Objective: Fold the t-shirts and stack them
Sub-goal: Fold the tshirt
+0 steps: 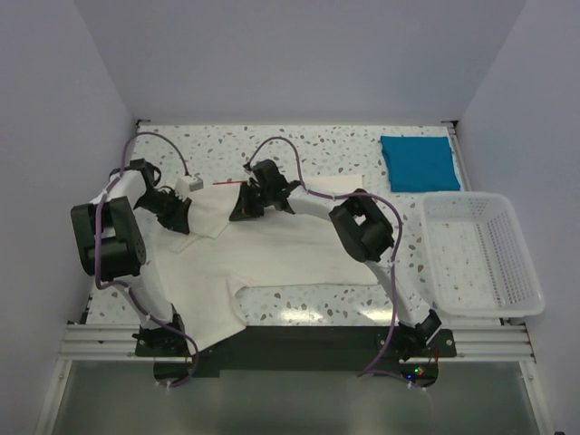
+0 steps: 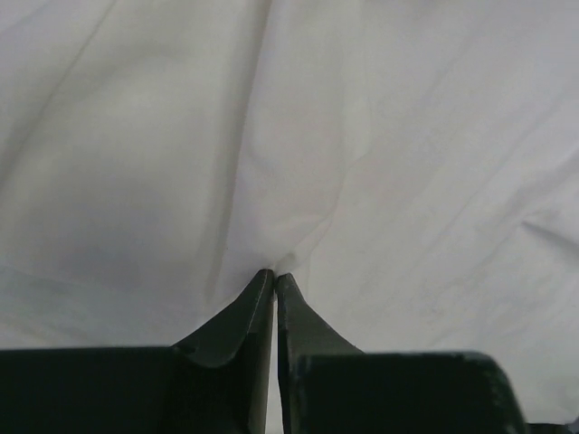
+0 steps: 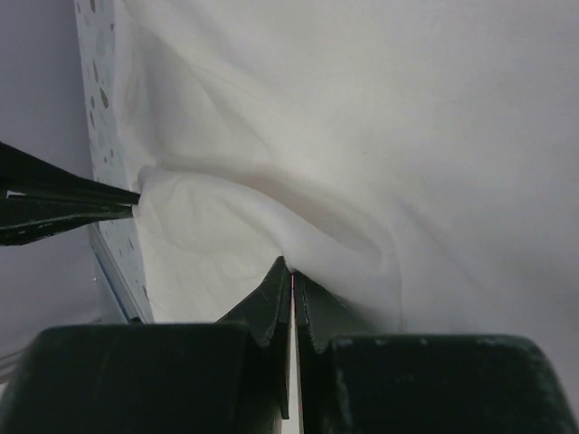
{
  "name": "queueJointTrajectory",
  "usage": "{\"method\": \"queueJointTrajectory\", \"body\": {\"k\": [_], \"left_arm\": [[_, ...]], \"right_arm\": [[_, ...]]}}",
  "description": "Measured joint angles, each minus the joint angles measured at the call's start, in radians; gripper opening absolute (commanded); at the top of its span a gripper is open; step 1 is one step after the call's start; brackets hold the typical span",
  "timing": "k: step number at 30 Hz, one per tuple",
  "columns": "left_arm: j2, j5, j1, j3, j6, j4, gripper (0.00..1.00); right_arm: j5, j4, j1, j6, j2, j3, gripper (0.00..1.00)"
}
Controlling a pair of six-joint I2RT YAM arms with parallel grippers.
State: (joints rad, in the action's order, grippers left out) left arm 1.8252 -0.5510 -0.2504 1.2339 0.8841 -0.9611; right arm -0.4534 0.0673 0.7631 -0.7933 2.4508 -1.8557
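While the speckled table (image 1: 299,313) carries it, the cream-white shirt (image 1: 281,258) lies wrinkled across the middle and left, showing only plain cloth, one end draped over the near edge. A basket (image 1: 489,311) sits at the right edge, a folded teal shirt (image 1: 419,163) in the far right corner. The left gripper (image 2: 274,276) and right gripper (image 3: 291,271) each pinch a pucker of white cloth along its far side.

We see a cream shirt (image 1: 290,256), plain white-cream wherever it shows, and a teal shirt (image 1: 419,163), plain teal-blue. The table (image 1: 317,149) is white, speckled with grey and brown flecks. The basket (image 1: 489,310) is white with a lattice pattern. The left arm (image 1: 109,240) and right arm (image 1: 362,227) are white and black, with purple cables (image 1: 154,138). The left gripper (image 2: 274,276) and right gripper (image 3: 291,271) look greenish black.
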Motion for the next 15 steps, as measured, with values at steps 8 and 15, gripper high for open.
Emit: {"method": "queueJointTrajectory", "body": {"k": [8, 15], "left_arm": [[-0.008, -0.053, 0.034, 0.008, 0.049, -0.114, 0.00], [-0.052, -0.080, 0.069, 0.008, 0.055, -0.175, 0.00]], "right_arm": [[-0.032, -0.040, -0.024, -0.012, -0.016, 0.067, 0.00], [-0.044, -0.034, -0.039, -0.019, -0.100, 0.145, 0.00]]}}
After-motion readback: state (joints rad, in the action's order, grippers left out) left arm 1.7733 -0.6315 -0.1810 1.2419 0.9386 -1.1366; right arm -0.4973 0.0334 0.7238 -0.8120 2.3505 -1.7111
